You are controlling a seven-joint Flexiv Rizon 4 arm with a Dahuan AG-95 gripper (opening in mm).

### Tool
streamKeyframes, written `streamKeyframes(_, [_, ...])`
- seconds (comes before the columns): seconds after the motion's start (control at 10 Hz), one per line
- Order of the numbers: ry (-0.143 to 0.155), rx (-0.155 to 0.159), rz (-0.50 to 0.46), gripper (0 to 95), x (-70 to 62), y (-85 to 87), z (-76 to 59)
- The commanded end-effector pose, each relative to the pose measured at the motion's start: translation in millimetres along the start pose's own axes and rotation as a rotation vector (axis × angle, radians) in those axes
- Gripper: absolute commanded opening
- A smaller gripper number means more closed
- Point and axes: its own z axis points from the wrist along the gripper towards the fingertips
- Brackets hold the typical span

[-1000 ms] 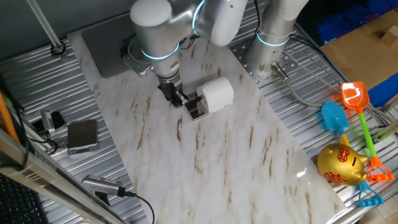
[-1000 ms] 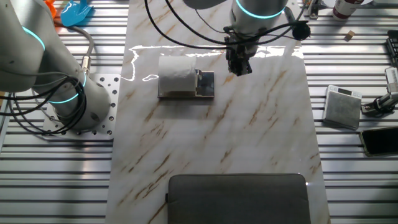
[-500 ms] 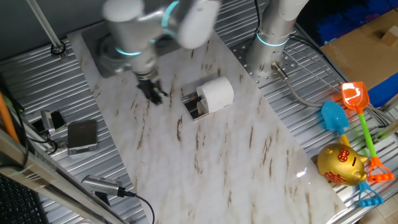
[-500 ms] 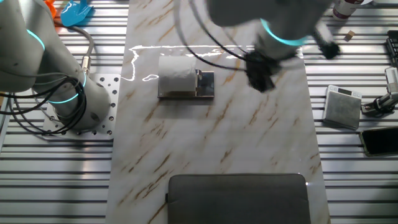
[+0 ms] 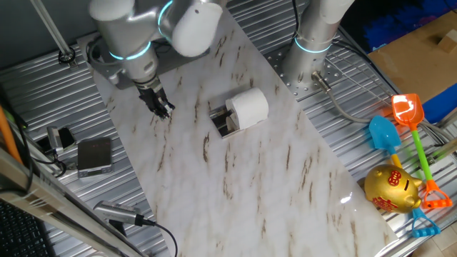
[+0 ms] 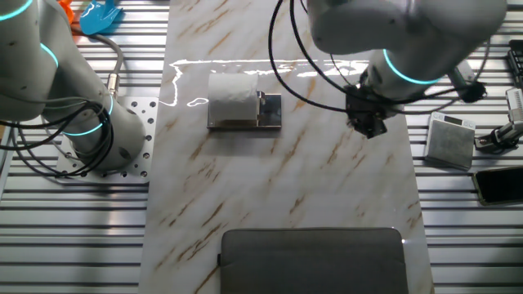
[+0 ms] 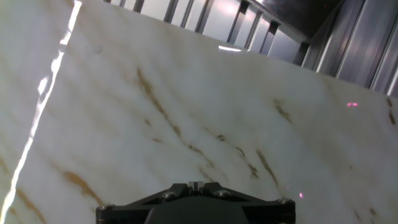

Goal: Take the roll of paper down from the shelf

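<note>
I'd pinch the toilet-paper roll [image 5: 250,107] gently across its soft, light sides, lifting it off the shelf [image 6: 270,112]; my gripper [image 5: 162,108] is fully shut.

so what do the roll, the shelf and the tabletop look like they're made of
The roll looks like soft matte white paper, wound around a hollow core. The shelf looks like polished metal with a flat face that mirrors the dark surroundings; chrome or stainless steel, hard to say. The tabletop looks like polished white marble with brown veins and bright glare streaks, though it could be a printed laminate.
</note>
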Motion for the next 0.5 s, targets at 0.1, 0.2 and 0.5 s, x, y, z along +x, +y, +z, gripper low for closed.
streamKeyframes(0.1, [0.017,0.003,0.010,0.0,0.2,0.9,-0.7])
streamKeyframes(0.2, [0.014,0.006,0.022,0.0,0.2,0.9,-0.7])
streamKeyframes(0.5, [0.013,0.044,-0.020,0.0,0.2,0.9,-0.7])
